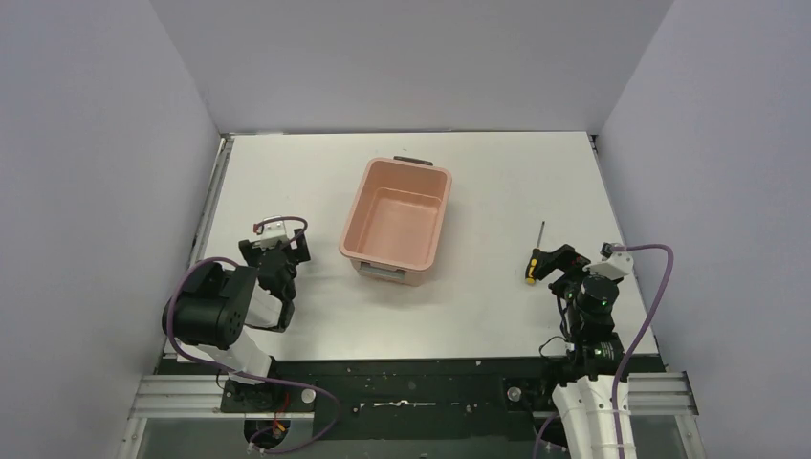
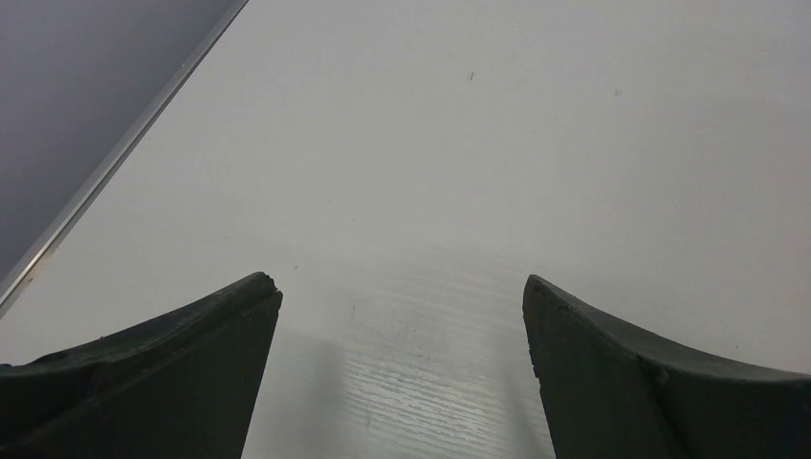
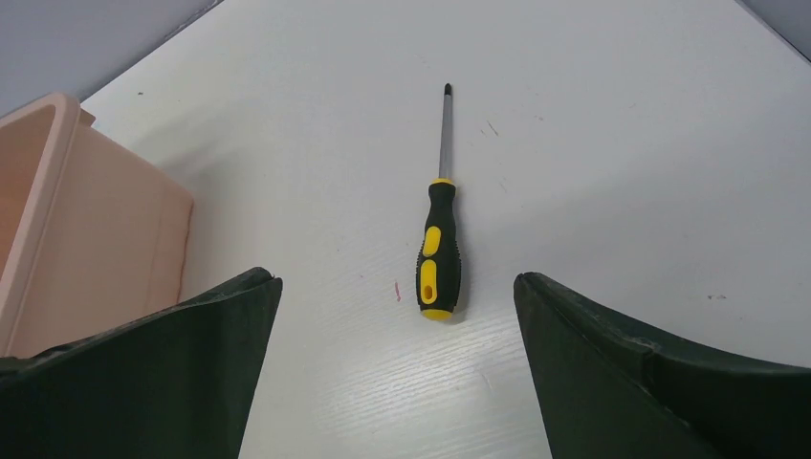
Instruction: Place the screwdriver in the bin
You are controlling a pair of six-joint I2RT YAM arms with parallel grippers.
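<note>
While the screwdriver lies flat, the right claw gapes.

- We see the left arm and the right arm built of bulky black housings, each on a white base link.
- A purple left cable loops off one arm, and a purple right cable off the other.
- We note a small white block with a thin red wire near the left wrist.
- The left gripper and the right gripper have dark, wedge-shaped fingers with worn, scuffed edges.
</note>
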